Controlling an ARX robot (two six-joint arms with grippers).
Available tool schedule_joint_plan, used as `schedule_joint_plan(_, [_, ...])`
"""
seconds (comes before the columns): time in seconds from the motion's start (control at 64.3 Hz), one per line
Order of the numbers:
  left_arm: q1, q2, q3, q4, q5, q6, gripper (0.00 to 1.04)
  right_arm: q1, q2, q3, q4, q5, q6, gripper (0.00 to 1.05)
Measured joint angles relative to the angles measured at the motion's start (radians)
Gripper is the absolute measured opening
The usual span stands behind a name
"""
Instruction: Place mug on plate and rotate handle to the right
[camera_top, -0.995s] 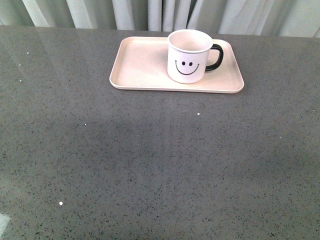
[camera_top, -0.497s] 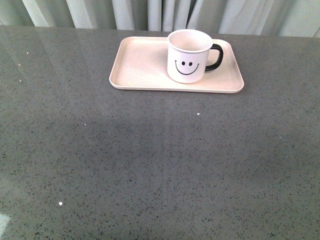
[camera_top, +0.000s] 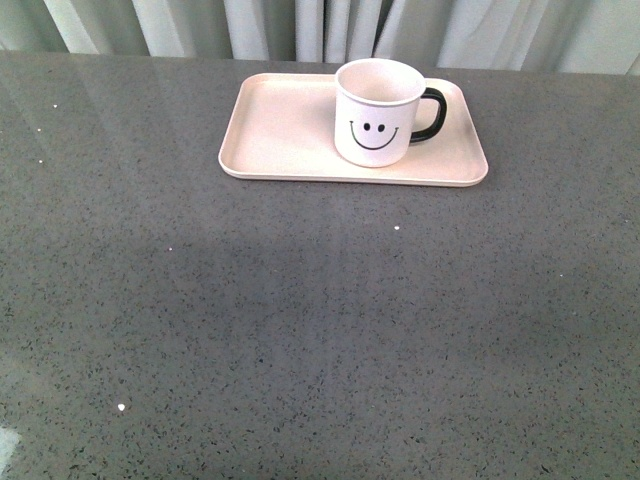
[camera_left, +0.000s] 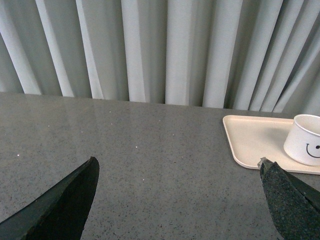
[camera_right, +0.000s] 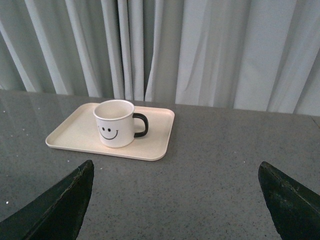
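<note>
The white mug (camera_top: 377, 112) with a black smiley face stands upright on the right half of the pale pink-beige plate (camera_top: 280, 130). Its black handle (camera_top: 430, 114) points to the right. Neither arm shows in the front view. In the left wrist view my left gripper (camera_left: 177, 172) is open and empty above the table, with the plate (camera_left: 252, 140) and mug (camera_left: 305, 140) off beyond one finger. In the right wrist view my right gripper (camera_right: 175, 175) is open and empty, well back from the mug (camera_right: 115, 123), its handle (camera_right: 141, 125) and the plate (camera_right: 70, 132).
The grey speckled tabletop (camera_top: 320, 330) spreads out in front of the plate. Pale curtains (camera_top: 320, 25) hang right behind the table's far edge, close to the plate.
</note>
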Motion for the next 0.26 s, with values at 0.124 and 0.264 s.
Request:
schedule_joint_plan(0.124, [0.000,0.000,0.000,0.000,0.000,0.000,0.95,0.000,0.000,0.000,0.000,0.000,0.000,0.96])
schedule_joint_plan(0.264, [0.000,0.000,0.000,0.000,0.000,0.000,0.95,0.000,0.000,0.000,0.000,0.000,0.000,0.96])
